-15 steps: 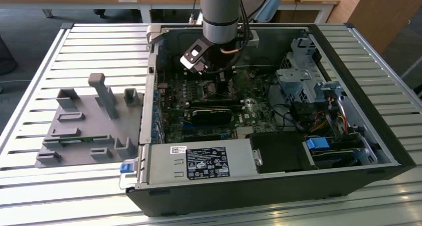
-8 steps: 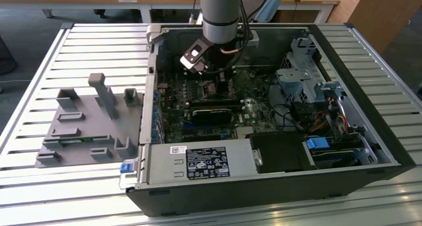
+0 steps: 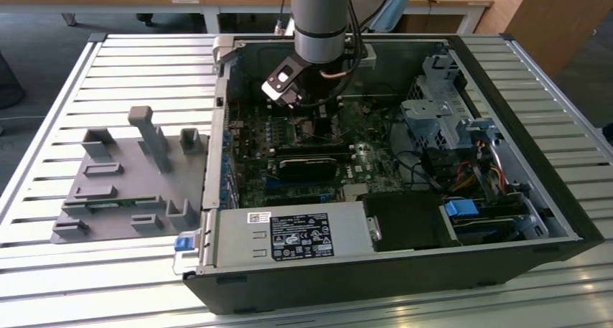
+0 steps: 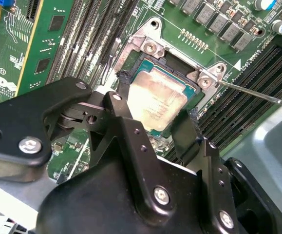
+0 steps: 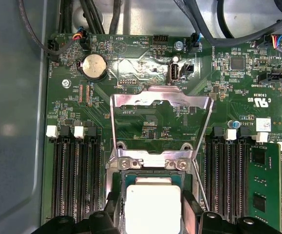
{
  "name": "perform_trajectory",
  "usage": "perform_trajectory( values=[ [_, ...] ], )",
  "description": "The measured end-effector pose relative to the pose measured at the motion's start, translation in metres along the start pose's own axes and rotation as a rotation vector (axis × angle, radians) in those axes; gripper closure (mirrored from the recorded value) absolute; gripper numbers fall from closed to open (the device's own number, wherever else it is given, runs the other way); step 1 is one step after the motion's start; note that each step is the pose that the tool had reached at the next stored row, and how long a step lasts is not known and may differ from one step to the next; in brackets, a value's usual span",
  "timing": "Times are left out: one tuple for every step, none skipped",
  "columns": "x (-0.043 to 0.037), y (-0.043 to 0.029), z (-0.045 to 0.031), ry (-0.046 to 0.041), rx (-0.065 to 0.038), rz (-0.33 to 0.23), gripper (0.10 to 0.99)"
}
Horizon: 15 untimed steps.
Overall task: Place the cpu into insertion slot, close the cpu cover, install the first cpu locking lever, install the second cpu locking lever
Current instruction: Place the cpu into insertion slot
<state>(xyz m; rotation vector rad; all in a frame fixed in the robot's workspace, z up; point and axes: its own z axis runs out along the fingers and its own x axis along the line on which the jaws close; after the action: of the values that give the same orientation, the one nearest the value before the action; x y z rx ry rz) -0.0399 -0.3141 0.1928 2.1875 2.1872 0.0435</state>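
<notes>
Inside the open computer case (image 3: 383, 278), the exterior view had the gripper (image 3: 319, 120) hanging low over the motherboard (image 3: 287, 138), towards the case's far wall.

The second wrist view showed the black fingers (image 4: 127, 122) open around two opposite edges of the cpu (image 4: 156, 100). The chip lay flat and square to the insertion slot (image 4: 153, 62) directly beneath it; whether it was fully seated I could not tell. One locking lever (image 4: 257, 94) stuck out free beside the socket.

The first wrist view showed the cpu cover (image 5: 126, 101) swung back on its hinge just beyond the chip, with bare board visible through its window.
</notes>
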Motion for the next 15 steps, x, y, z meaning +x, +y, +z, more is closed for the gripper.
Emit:
perform_trajectory(
  values=[
    [-0.0001, 0.0002, -0.0040, 0.0003, 0.000, 0.000, 0.471],
    [-0.0001, 0.0003, -0.0051, 0.0003, 0.000, 0.000, 0.471],
    [-0.0001, 0.0003, -0.0061, 0.0003, 0.000, 0.000, 0.471],
    [-0.0001, 0.0004, -0.0071, 0.0003, 0.000, 0.000, 0.471],
    [-0.0001, 0.0005, -0.0083, 0.0003, 0.001, 0.000, 0.482],
    [-0.0001, 0.0005, -0.0095, 0.0003, 0.002, 0.000, 0.545],
    [-0.0001, 0.0007, -0.0103, 0.0002, 0.003, 0.000, 0.545],
    [-0.0001, 0.0008, -0.0111, 0.0003, 0.004, 0.000, 0.608],
    [-0.0001, 0.0010, -0.0115, 0.0004, 0.006, 0.000, 0.663],
    [-0.0001, 0.0013, -0.0119, 0.0005, 0.008, 0.000, 0.663],
    [-0.0001, 0.0015, -0.0122, 0.0004, 0.010, 0.000, 0.722],
    [-0.0002, 0.0016, -0.0126, 0.0003, 0.011, 0.000, 0.780],
    [-0.0001, 0.0018, -0.0129, 0.0003, 0.013, 0.000, 0.780],
    [-0.0002, 0.0018, -0.0133, 0.0003, 0.014, 0.000, 0.839],
    [-0.0001, 0.0019, -0.0135, 0.0004, 0.015, 0.000, 0.898]
  ],
)
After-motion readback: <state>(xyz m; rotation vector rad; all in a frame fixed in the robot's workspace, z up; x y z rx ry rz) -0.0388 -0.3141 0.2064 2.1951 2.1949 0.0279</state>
